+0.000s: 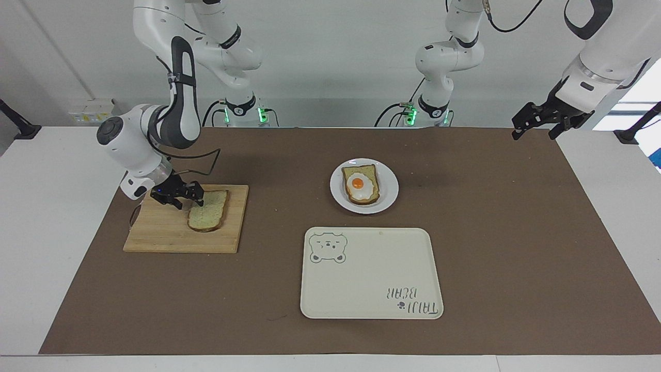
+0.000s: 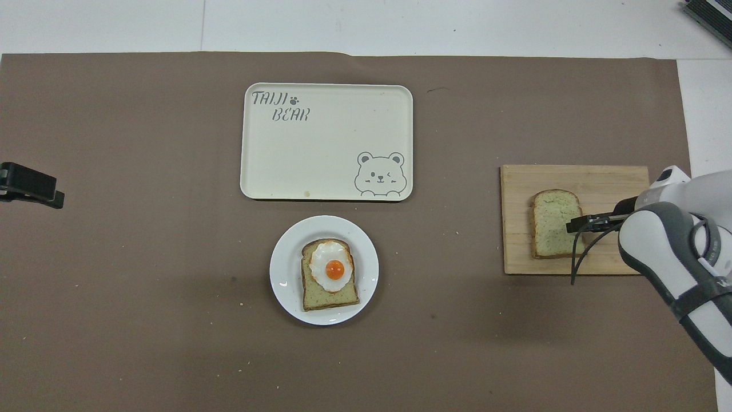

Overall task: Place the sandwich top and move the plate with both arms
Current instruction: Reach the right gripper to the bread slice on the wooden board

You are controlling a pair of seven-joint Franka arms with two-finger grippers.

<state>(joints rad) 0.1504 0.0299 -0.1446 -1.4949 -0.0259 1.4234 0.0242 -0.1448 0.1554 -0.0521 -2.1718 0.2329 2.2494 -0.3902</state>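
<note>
A brown mat (image 1: 465,248) covers most of the white table (image 1: 46,206). Next in size is the cream tray (image 1: 371,273) with the bear print, lying flat and farther from the robots than the plate (image 1: 388,187). The wooden cutting board (image 1: 170,235) lies toward the right arm's end of the table, well apart from the tray. The plate, round and glossy white, sits near the middle of the mat, just beside the tray's robot-side edge but not touching it, and carries a bread slice (image 1: 361,178) topped with a fried egg (image 1: 359,185). The sandwich top (image 1: 209,212), a plain slice with brown crust, lies flat on the cutting board with its rounded end away from the robots. The right gripper (image 1: 193,197) is low at the edge of the sandwich top that faces the right arm's end of the table, its fingers set around that edge; whether they already press the bread I cannot tell. The left arm waits with the left gripper (image 1: 532,126) raised over the mat's edge at the left arm's end of the table, its fingers spread apart and holding nothing.
</note>
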